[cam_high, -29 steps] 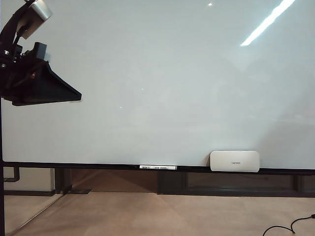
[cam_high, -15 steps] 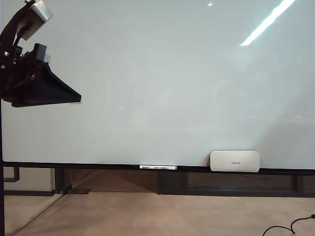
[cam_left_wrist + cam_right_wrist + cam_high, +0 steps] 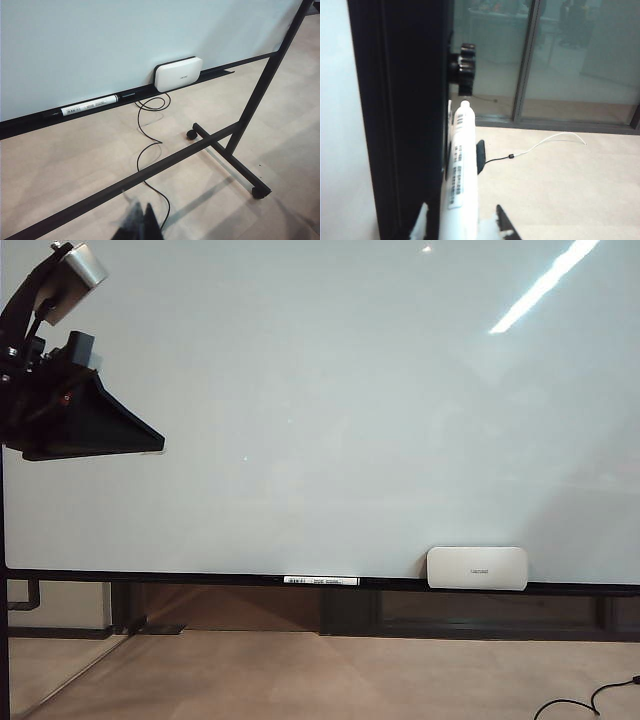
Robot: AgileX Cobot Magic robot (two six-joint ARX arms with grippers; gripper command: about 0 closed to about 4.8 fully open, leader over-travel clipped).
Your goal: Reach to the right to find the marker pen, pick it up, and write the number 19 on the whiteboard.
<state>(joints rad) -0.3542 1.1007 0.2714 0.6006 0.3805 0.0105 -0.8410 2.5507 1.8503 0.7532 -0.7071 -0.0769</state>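
Whiteboard [image 3: 350, 410] blank above beige floor [image 3: 330, 675]; tools apart.

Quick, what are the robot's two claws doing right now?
Left gripper: up at the whiteboard's left side, nothing in it; shut.
Right gripper: fingers either side of the white marker pen.

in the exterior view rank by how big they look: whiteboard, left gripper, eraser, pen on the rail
1. whiteboard, fills most of the view
2. left gripper at the board's upper left, though it sits nearer the camera, so it looks larger than it is
3. eraser on the bottom rail
4. pen, thinnest

The right gripper isn't in this view.
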